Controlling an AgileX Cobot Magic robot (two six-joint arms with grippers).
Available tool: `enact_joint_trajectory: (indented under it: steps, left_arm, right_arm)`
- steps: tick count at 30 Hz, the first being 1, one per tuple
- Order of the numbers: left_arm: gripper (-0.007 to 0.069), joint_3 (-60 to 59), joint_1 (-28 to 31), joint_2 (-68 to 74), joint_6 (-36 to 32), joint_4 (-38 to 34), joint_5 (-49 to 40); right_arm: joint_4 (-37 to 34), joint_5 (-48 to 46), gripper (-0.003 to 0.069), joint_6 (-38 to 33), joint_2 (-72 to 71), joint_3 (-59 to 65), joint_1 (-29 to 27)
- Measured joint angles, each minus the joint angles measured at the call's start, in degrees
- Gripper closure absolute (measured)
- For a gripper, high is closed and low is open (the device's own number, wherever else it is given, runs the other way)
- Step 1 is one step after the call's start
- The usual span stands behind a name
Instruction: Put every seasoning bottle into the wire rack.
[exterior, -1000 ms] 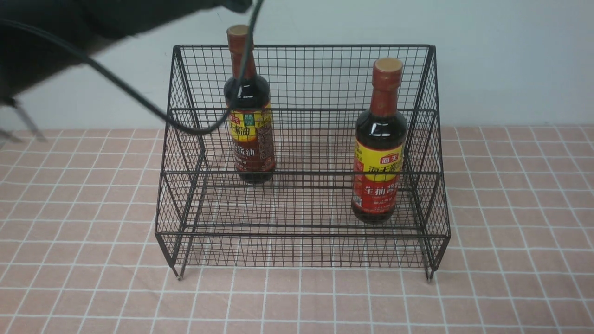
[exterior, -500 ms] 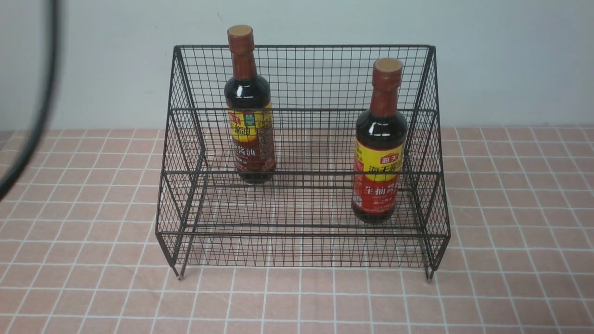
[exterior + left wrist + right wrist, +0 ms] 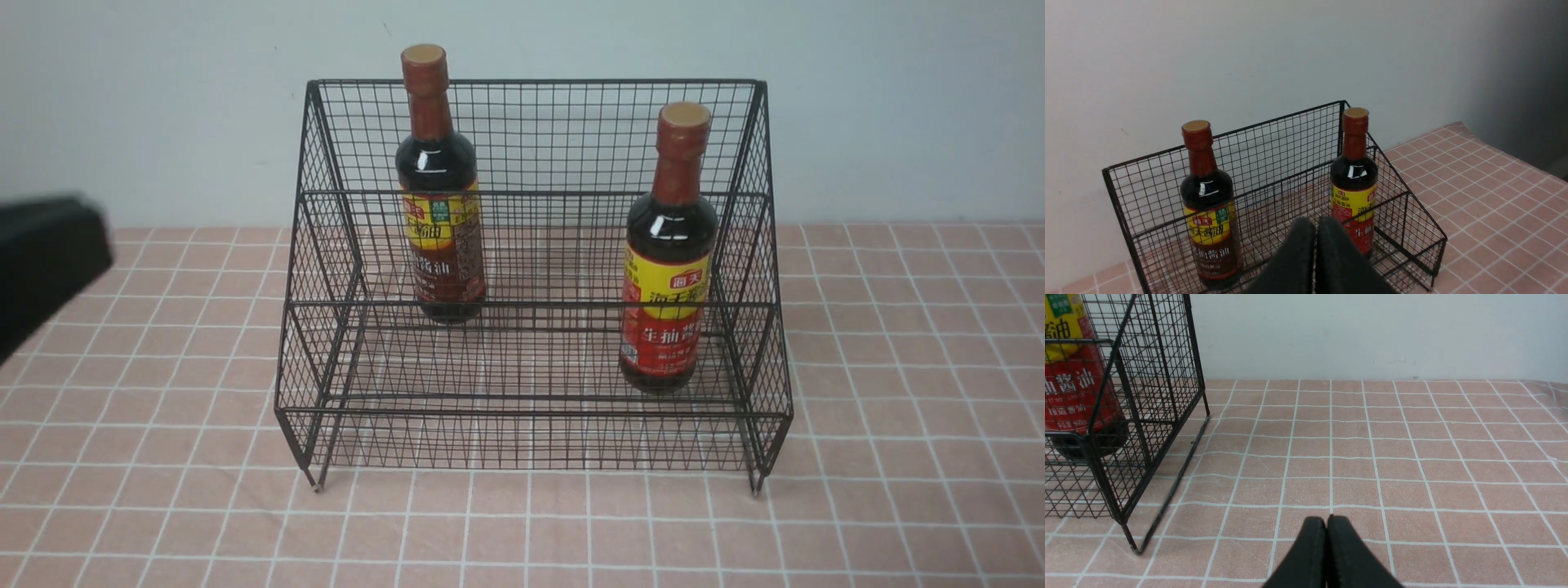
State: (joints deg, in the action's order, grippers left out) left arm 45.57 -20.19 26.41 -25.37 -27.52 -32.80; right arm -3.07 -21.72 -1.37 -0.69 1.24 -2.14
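The black wire rack [image 3: 531, 196] stands mid-table. The brown-label bottle [image 3: 441, 245] stands upright on its upper step at the left. The red-label bottle [image 3: 665, 310] stands upright on the lower step at the right. Both bottles show in the left wrist view, brown [image 3: 1210, 228] and red [image 3: 1354, 192], inside the rack [image 3: 1290, 139]. My left gripper [image 3: 1315, 222] is shut and empty, held above and to the left of the rack. My right gripper [image 3: 1327, 520] is shut and empty over bare cloth to the right of the rack [image 3: 1163, 375], with the red-label bottle [image 3: 1073, 388] behind the mesh.
A pink checked tablecloth [image 3: 898, 408] covers the table, with a pale wall behind. A dark blurred part of my left arm [image 3: 45, 257] shows at the left edge of the front view.
My left arm and its cable have swung away from above the rack to the left edge of the front view. The bottles and rack have not moved.
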Motion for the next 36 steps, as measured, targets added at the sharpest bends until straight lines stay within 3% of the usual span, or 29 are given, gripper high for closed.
enact_joint_trajectory:
  steps: [12,17,23,29,36]
  left_arm:
    - [0.0631,-2.89,0.00,-11.05,1.55,7.30,-1.38]
    - [0.0631,-5.93,0.23,-11.93,8.16,14.38,0.04]
    - [0.0631,-17.39,7.29,-19.16,21.78,24.28,3.84]
    - [0.0631,-31.20,13.99,-25.50,22.91,26.20,4.45]
    - [0.0631,-42.77,14.83,-27.09,23.08,26.87,4.70]
  right_arm:
    - [0.00,0.00,0.0673,0.00,0.00,0.00,0.00]
    - [0.00,0.00,0.0673,0.00,0.00,0.00,0.00]
    - [0.00,0.00,0.0673,0.00,0.00,0.00,0.00]
    - [0.00,0.00,0.0673,0.00,0.00,0.00,0.00]
    - [0.00,0.00,0.0673,0.00,0.00,0.00,0.00]
